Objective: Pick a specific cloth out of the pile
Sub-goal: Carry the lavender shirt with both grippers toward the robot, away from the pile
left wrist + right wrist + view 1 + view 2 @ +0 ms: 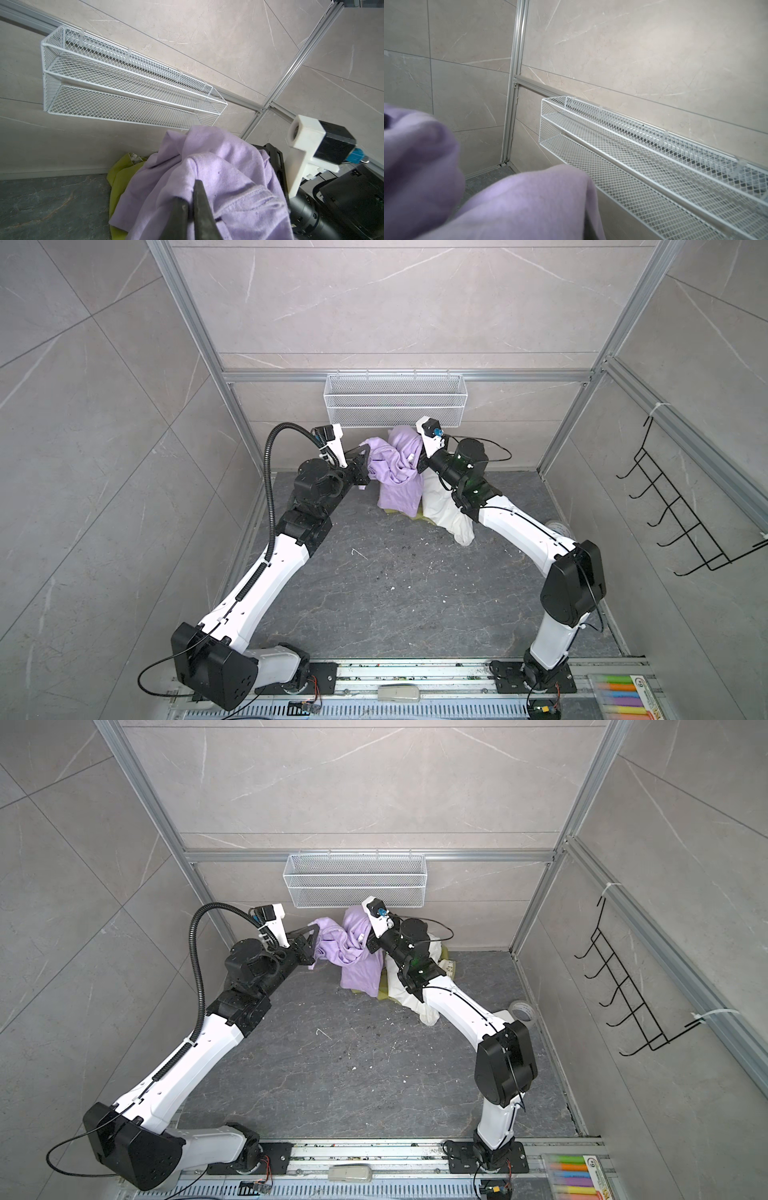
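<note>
We see the lilac cloth (397, 472) raised above the pile (446, 510), under the wire basket (392, 406), its long axis hanging down toward the counter (374, 580). Jaws of the left gripper (191, 195) and right gripper (419, 458) are clamped on it; the marker pack (619, 695) label is too small to read.

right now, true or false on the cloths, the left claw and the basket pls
1. The left claw is shut on the lilac cloth. True.
2. The lilac cloth lies in the wire basket. False: it hangs below the basket, which looks empty.
3. The white cloth lies partly under the right arm. True.
4. The olive-green cloth sits on top of the lilac cloth. False: it lies beneath it.
</note>
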Motion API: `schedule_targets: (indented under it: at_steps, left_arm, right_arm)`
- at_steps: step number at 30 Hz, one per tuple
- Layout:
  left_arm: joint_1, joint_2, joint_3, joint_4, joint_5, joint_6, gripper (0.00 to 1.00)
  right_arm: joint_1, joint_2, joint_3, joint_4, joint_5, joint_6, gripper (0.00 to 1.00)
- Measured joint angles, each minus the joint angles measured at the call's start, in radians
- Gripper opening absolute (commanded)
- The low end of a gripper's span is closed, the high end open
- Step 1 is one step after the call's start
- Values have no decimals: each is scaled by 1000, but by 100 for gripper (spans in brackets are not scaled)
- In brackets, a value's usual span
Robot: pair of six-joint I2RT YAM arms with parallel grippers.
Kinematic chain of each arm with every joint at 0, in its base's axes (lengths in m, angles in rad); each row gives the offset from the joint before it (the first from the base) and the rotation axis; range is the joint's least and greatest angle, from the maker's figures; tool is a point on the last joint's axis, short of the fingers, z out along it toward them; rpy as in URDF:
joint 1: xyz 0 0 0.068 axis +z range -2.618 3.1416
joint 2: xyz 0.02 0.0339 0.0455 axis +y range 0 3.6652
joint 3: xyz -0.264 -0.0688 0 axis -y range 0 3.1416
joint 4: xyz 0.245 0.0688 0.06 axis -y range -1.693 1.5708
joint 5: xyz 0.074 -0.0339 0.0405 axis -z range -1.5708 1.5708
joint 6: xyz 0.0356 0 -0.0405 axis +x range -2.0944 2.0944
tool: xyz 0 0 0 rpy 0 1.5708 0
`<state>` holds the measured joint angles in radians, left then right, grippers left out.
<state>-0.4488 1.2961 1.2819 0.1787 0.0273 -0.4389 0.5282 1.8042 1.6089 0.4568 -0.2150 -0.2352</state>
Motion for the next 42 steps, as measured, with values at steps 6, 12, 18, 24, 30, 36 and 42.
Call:
schedule_targets:
  at_steps: [6, 12, 18, 24, 30, 36, 42]
  left_arm:
    - [0, -15, 0, -23, 0, 6, 0]
    - [0, -44, 0, -39, 0, 6, 0]
    - [0, -100, -11, -45, 0, 10, 0]
    - [0, -163, -52, -67, 0, 13, 0]
    - [-1, -217, -99, -101, 1, 12, 0]
    - [-22, -301, -173, -140, 0, 1, 0]
    - [-73, -378, -252, -193, -20, -22, 0]
  right_arm:
    - [21, -40, 3, -32, -3, 0, 0]
    - [36, -81, 3, -67, -4, 1, 0]
    - [56, -153, -10, -95, -10, 14, 0]
    - [81, -249, -75, -108, -11, 33, 0]
    - [107, -338, -155, -150, -14, 46, 0]
    - [118, -439, -243, -203, -13, 76, 0]
    - [132, -539, -322, -268, -14, 117, 0]
